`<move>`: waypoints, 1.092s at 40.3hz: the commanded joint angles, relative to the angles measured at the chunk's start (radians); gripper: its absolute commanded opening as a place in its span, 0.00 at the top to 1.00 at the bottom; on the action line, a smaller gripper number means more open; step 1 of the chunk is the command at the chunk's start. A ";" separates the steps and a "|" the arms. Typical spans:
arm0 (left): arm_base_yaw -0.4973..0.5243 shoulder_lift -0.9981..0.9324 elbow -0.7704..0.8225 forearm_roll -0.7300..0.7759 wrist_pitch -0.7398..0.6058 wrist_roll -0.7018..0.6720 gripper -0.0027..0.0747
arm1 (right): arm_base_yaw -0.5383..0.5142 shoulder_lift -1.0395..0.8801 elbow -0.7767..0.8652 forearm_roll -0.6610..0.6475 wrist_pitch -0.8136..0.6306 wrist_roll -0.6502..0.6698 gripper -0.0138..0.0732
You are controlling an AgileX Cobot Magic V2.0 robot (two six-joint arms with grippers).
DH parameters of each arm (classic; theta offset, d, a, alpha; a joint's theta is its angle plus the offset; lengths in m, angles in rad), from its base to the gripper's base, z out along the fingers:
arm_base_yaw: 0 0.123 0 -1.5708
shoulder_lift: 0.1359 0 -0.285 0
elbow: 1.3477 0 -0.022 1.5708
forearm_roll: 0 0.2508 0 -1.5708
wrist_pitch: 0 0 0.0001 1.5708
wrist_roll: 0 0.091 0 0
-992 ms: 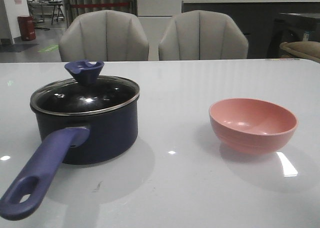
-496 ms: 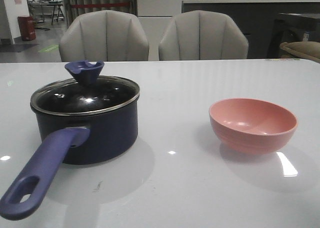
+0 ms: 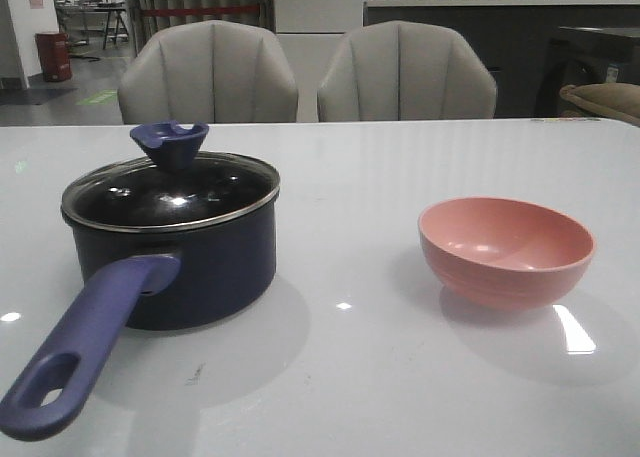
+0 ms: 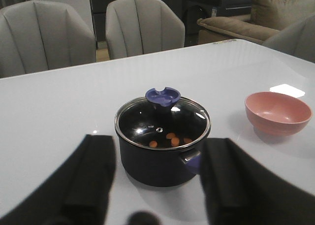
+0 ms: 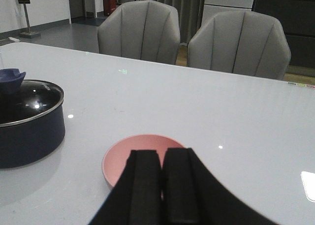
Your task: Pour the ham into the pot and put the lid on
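The pot (image 3: 170, 247) sits left on the table (image 3: 380, 377), lid (image 3: 170, 192) on, ham (image 4: 171, 139) inside; the bowl (image 3: 506, 249) lies right, chairs (image 3: 300, 72) behind.

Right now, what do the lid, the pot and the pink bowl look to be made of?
The lid: clear glass with a silver metal rim; ham slices show through it. The pot: probably coated metal, with a dark navy, slightly glossy wall. The pink bowl: likely plastic or melamine, given its smooth, soft sheen.
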 commanded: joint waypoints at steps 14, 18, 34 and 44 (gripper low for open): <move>-0.009 -0.016 -0.011 -0.015 -0.084 0.000 0.82 | 0.000 0.004 -0.028 0.005 -0.075 -0.001 0.67; -0.009 -0.016 -0.011 -0.015 -0.084 0.000 0.82 | 0.000 0.004 -0.028 0.005 -0.075 -0.001 0.67; 0.070 -0.016 0.103 0.059 -0.304 0.000 0.82 | 0.000 0.004 -0.028 0.005 -0.075 -0.001 0.67; 0.301 -0.016 0.295 0.026 -0.541 0.000 0.82 | 0.000 0.004 -0.028 0.005 -0.075 -0.001 0.67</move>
